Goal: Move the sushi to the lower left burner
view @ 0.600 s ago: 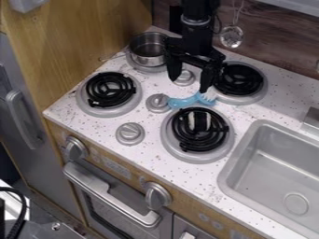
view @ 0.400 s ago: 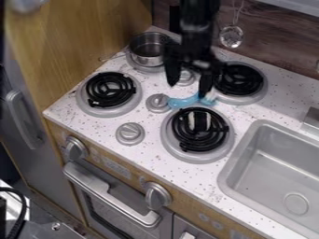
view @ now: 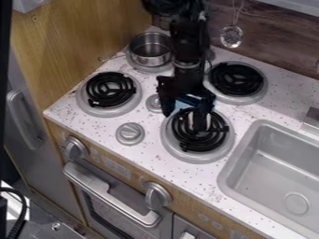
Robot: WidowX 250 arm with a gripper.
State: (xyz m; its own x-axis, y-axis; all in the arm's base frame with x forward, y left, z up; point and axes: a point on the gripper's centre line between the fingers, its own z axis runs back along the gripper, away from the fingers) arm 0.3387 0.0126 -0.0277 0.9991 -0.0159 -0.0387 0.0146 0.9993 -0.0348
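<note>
- Sushi (view: 192, 121): on the coil of the lower right burner (view: 198, 159), partly hidden by one finger. Not on target.
- Tool (view: 184, 120): fingers well spread, no grip on anything that I can see. One tip overlaps the sushi in view, the other is off to its left. Can't tell if there's contact.
- Change: arm has come forward from behind the blue thing (view: 181, 104) to the lower right burner. Blue thing now mostly covered by the tool. Sushi looks unmoved.
- Meaning: approach looks nearly done, grasp still to come. Transfer not started.
- Next, my read: centre fingers around the sushi, go down, close, lift clear of the coil, carry left.
- Target: lower left burner (view: 111, 88), past the knobs on the tabletop (view: 93, 126).
- Risk: off-centre fingers could shove the sushi or snag the coil; blue thing may get knocked.
</note>
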